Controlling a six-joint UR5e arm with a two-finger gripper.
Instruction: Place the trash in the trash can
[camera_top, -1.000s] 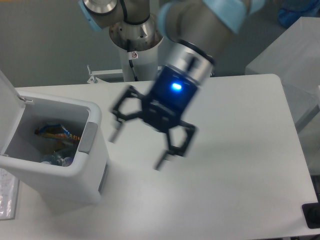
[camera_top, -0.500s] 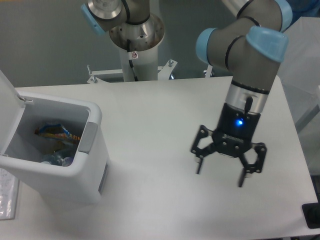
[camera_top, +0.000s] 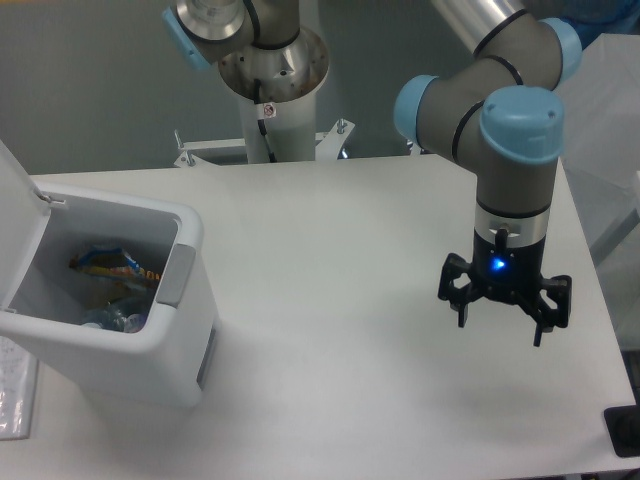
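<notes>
The blue snack wrapper and the clear plastic bottle lie inside the open white trash can (lid up). Well to the right of the can, the gripper hangs spread and empty above the table. The task looks finished.

Silver-grey tube links with light-blue joint caps on the arm. Black ring band and small black cable clip on the wrist just above the jaws. Gripper all black, open linkage frame, two thin fingers, blue LED lit dead centre above them. Round grey base column, small red-white sticker on it.
</notes>
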